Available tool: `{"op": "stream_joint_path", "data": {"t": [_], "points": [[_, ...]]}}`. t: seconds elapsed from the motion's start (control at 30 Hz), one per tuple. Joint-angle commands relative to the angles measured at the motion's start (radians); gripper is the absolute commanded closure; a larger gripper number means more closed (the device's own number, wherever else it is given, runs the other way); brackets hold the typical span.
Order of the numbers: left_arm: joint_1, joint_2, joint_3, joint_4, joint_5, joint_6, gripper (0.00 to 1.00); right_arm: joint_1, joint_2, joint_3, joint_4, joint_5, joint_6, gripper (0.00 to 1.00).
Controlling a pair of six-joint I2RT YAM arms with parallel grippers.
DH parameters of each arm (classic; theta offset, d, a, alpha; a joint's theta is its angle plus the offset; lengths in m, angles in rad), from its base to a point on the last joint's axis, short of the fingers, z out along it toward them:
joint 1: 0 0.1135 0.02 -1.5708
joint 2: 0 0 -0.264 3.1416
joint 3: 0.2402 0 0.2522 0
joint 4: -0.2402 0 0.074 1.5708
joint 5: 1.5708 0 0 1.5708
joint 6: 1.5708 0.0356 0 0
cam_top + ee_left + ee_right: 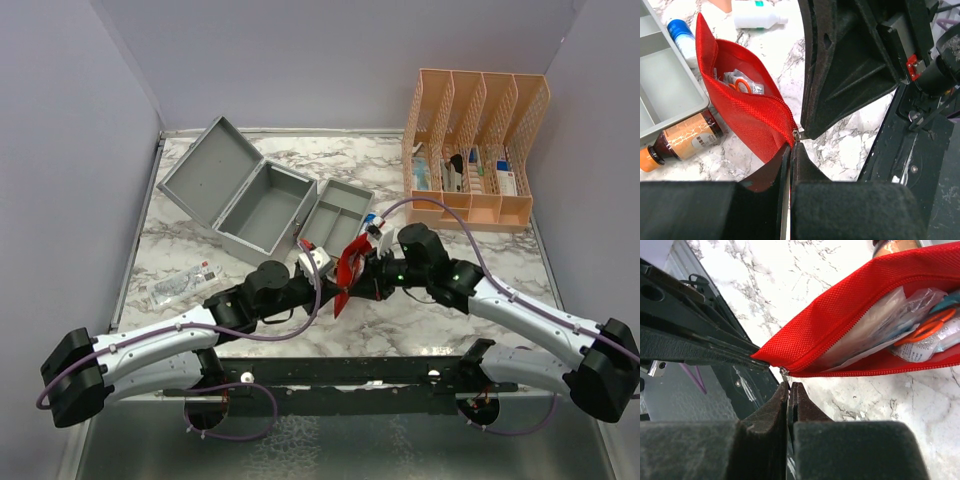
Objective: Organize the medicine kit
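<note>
Pouch (352,262) unzipped, left jaws clamped on its corner, right jaws pinching its zip pull (784,371); medicine kit (262,205) open, empty; bottles (687,137) loose on the desk (420,300).

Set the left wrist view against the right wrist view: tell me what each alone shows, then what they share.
Left wrist only: the grey divided tray, a white bottle and a blue-capped container. Right wrist only: a large flat clear packet in the pouch's mouth. Both: the open red pouch, its zipper pull, orange-handled scissors inside, and the marble table.
</note>
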Motion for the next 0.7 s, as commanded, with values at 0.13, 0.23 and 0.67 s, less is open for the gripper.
{"op": "stream_joint_path", "data": {"t": [0.13, 0.23, 0.67], "points": [[-0.002, 0.013, 0.086, -0.056, 0.08, 0.023, 1.0, -0.009, -0.043, 0.039, -0.03, 0.214, 0.011, 0.99], [0.001, 0.045, 0.146, -0.115, 0.008, -0.031, 1.0, -0.009, -0.064, 0.008, 0.068, 0.131, -0.04, 0.9], [0.09, 0.266, 0.471, -0.398, 0.019, -0.193, 1.0, 0.009, -0.194, -0.094, 0.254, 0.252, -0.265, 0.64]]}}
